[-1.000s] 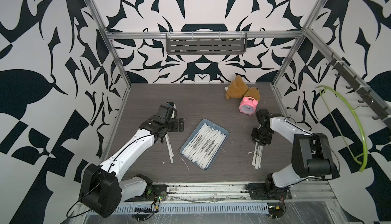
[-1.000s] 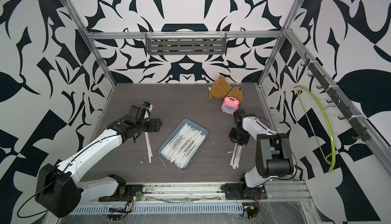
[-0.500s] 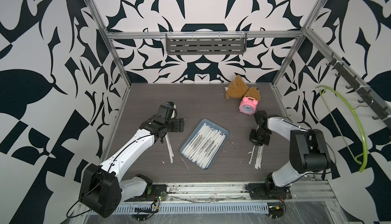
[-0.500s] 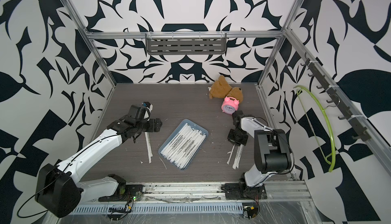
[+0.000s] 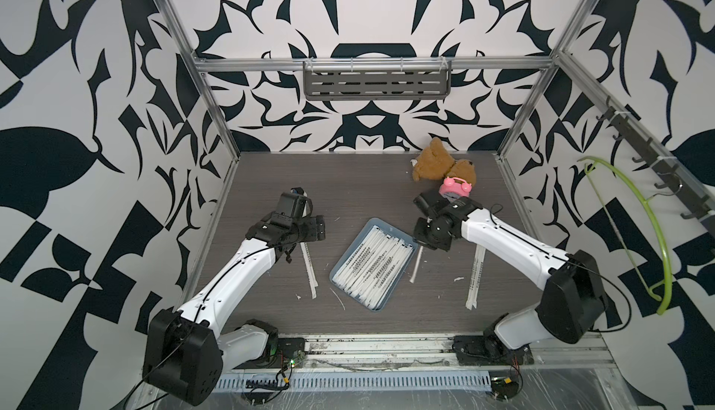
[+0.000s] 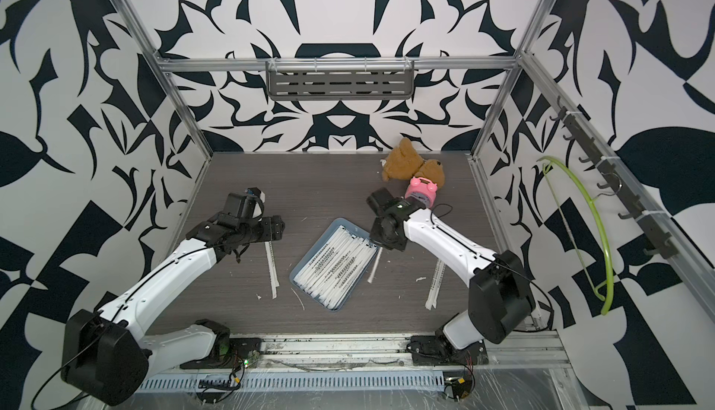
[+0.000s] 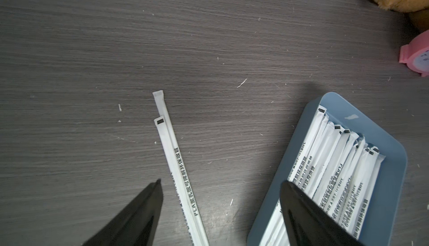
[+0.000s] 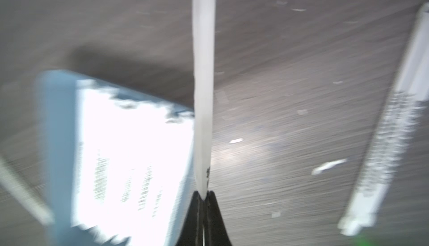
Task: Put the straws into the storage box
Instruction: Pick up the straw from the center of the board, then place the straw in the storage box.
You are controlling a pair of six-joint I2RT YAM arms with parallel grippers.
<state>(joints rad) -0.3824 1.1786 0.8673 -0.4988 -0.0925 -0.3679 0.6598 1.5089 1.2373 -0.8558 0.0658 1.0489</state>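
1. The right gripper (image 8: 204, 195) is clamped on the end of one held straw (image 8: 203, 70). The straw's long axis runs straight out ahead of the fingertips, with the free end pointing away from them.
2. In both top views the held straw slopes from the fingertips toward the front of the table (image 5: 348, 187). I cannot tell whether its free end touches the table.
3. The storage box (image 5: 372, 223) sits just beside the right fingers, on the side toward the left arm. Its long sides run diagonally across the table.
4. The packed straws (image 5: 373, 268) lie inside it side by side, long axes parallel to its long sides, print showing.
5. The left gripper (image 7: 220, 182) is spread wide and holds nothing.
6. Two loose straws (image 7: 176, 163) lie overlapping on the table between its fingers (image 7: 144, 210), nearer that one. Their ends point ahead beyond the fingertips.
7. Part of the box lies behind the other left finger.
8. A far pair of straws (image 8: 394, 117) lies on the table on the right fingers' other side, well apart from them and roughly parallel to the held straw.
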